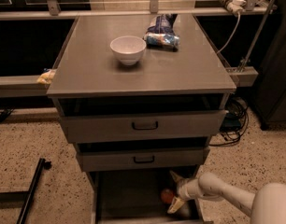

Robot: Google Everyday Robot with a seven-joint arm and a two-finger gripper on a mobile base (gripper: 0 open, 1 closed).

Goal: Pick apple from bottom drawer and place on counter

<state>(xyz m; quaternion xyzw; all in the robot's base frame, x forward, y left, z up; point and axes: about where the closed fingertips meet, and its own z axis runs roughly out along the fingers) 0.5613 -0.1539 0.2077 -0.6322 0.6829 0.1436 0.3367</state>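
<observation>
The pincer (pixel 175 191) is gaping wide in the bottom drawer (pixel 129 190), the apple (pixel 167 196) sitting at its tips near the right wall, likely needing centring, gentle closing, then lifting toward the counter (pixel 96 69).

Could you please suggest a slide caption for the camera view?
Gripper reaches into the open bottom drawer, jaws open at the apple; white bowl and snack bag sit on the counter.
</observation>
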